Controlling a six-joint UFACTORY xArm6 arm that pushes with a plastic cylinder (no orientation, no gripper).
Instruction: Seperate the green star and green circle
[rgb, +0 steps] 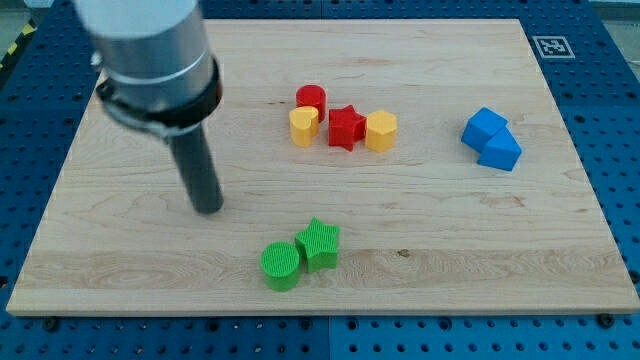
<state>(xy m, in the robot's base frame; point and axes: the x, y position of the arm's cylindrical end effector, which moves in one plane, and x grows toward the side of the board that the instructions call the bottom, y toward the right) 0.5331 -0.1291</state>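
The rod carries no pincer. My tip (207, 207) sits left of the touching green circle (281, 264) and green star (320, 243); it should enter their seam, pushing one aside.

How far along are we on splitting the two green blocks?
Done: nothing yet; the green star and green circle sit touching near the view's bottom. In hand: my tip stands apart, up and to the view's left of the pair. Left: reaching them and pushing one away.
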